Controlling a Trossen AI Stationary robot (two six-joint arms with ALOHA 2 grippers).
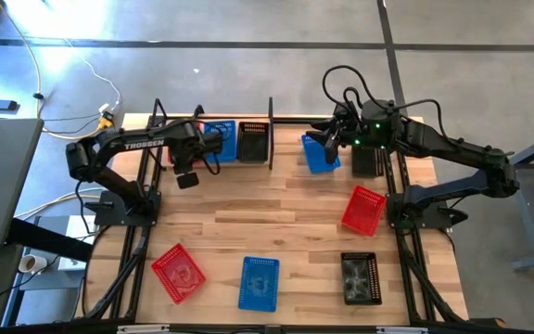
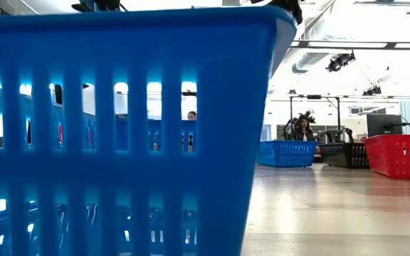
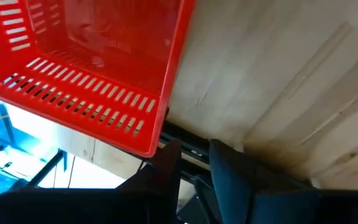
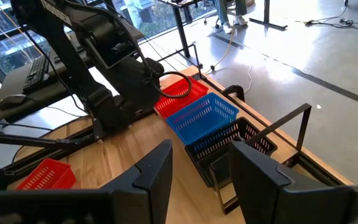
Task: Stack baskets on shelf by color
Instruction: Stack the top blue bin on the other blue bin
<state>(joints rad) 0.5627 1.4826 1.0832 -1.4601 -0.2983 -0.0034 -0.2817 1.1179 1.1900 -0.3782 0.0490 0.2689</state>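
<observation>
The left hand [image 3: 194, 149] is at the shelf's [image 1: 286, 121] far left end, well left of the upright divider [image 1: 270, 130]. Its fingers stand a narrow way apart with nothing between them, and one fingertip is right at the corner of a red basket [image 3: 92, 56] on the shelf board. Between that basket and the divider stand a blue basket [image 1: 219, 137] and then a black basket [image 1: 253, 141], which is just beside the divider.

The right hand [image 4: 201, 162] hangs just right of the divider, its fingers partly open and holding nothing. It is over a second blue basket [image 1: 321, 156], and another black basket [image 1: 367, 162] stands farther right.

On the worktop [image 1: 286, 223], well in front of the divider, lie two red baskets [image 1: 363, 209] [image 1: 178, 272], one blue [image 1: 259, 282] and one black [image 1: 360, 277].
</observation>
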